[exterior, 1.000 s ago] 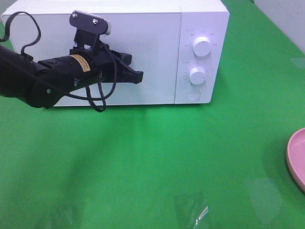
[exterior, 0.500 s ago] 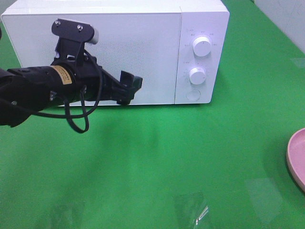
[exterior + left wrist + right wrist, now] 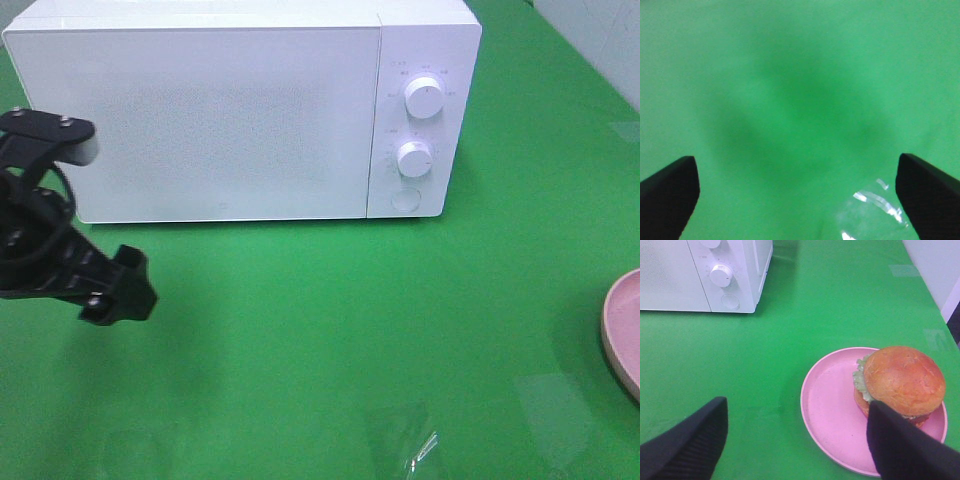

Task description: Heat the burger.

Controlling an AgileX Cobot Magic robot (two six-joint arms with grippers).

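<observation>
1. Golden-brown and domed, the burger (image 3: pixel 902 380) sits on the pink plate (image 3: pixel 832 415), toward one side of it rather than in the middle, with frilly green lettuce showing under the top bun. The plate rests on the green table (image 3: pixel 330 330), well apart from the white microwave (image 3: pixel 230 110), whose door is closed.

2. Handling, as a judgement: the burger looks light and soft. It is a stack of layers, so a hard squeeze would likely crush the bun or shear the top off the patty. The bun's skin looks smooth and may slip under the pads.

3. Where to take hold: across the widest part, low on the sides, so that both buns and the filling are caught together. Pinching only the dome would probably lift the top alone. Carrying the plate by its rim is another option, though the rim is thin and shallow.

4. The right gripper (image 3: pixel 795 440) hangs over the near edge of the plate with its fingers spread wide, holding nothing; one finger overlaps the burger in its wrist view, but whether it touches is hard to tell.

5. The left gripper (image 3: pixel 800 195) is spread fully wide and empty, over bare table in front of the microwave.
</observation>
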